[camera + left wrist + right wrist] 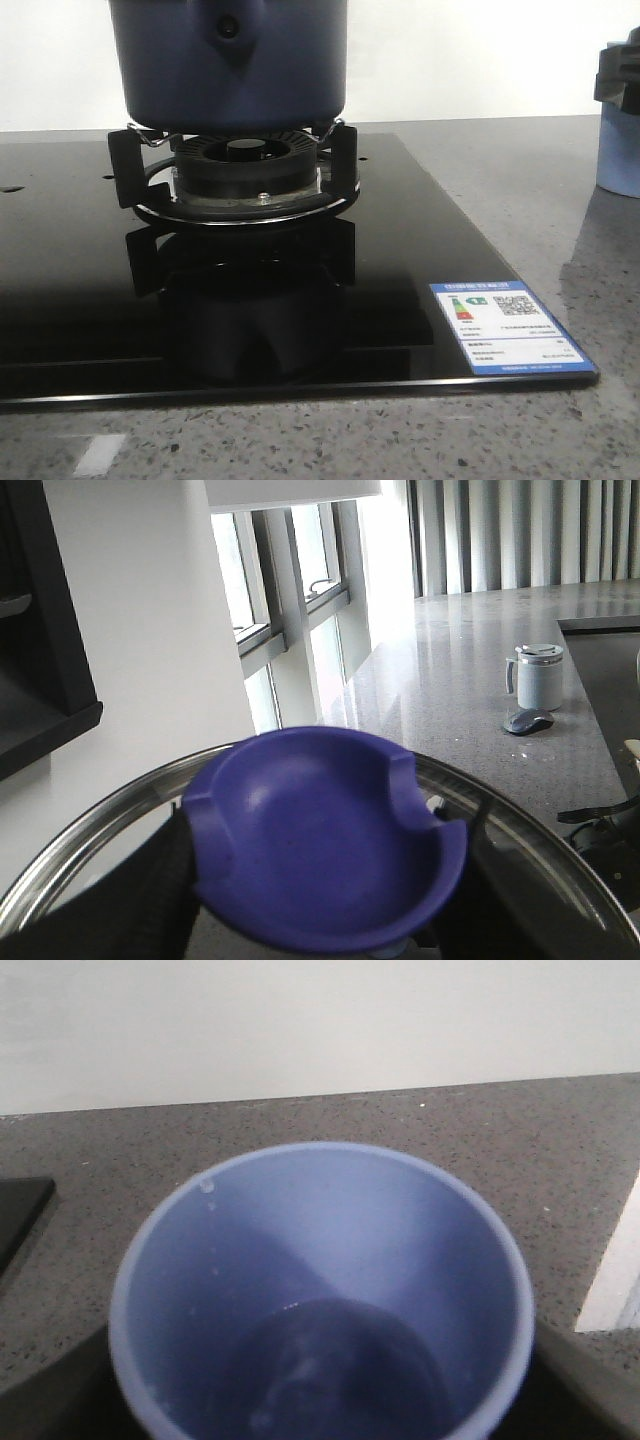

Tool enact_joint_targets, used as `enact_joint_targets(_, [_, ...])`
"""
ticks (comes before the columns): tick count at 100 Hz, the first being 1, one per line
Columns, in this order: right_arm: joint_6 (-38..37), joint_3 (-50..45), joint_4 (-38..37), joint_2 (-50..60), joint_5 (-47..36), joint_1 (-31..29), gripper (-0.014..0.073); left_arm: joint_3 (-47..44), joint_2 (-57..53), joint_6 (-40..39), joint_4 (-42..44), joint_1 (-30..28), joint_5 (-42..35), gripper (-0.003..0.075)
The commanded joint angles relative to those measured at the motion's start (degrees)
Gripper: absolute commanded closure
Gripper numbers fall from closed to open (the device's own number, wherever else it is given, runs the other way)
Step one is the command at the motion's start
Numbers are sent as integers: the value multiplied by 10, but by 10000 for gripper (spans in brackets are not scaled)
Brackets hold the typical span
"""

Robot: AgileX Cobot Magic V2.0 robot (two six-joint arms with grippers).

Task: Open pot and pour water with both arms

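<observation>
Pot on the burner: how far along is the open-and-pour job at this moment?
Done: apparently the opening. The left wrist view shows a glass lid with a blue knob close to the camera, a window and counter behind, so it seems lifted away. In hand: the right wrist view looks into a pale blue cup, apparently held beside the stove. Left: pouring into the pot, which sits on the burner; its top is out of frame.

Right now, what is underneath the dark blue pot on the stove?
The pot sits on a black pan support over the round gas burner of the black glass hob. The pot's underside is hidden.
</observation>
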State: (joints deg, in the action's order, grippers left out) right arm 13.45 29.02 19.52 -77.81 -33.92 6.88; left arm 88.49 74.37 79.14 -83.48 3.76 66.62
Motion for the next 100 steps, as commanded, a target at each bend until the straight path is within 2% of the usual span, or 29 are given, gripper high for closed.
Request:
enact_joint_targets(1, [-6,16,-4,14,-34,-4,307,19,-21,-8,-61,0,-19,476])
enact_joint_targets(14, [-6,17,-16,53,-35,10,328,19,-34,-21,-58,0,-27,476])
enact_joint_targets(27, [-6,49,-106,105,-24,38,328,19,-47,-21,-55,0,-38,476])
enact_joint_targets(58, [-6,251,-224,116,215,127,327,19,-65,-21,-54,0,-47,476])
enact_joint_targets(86, [-6,415,-336,50,361,216,327,19,-80,-24,-54,0,-55,476])
enact_joint_targets(100, [-6,471,-409,8,399,256,327,19,-84,-29,-54,0,-67,476])
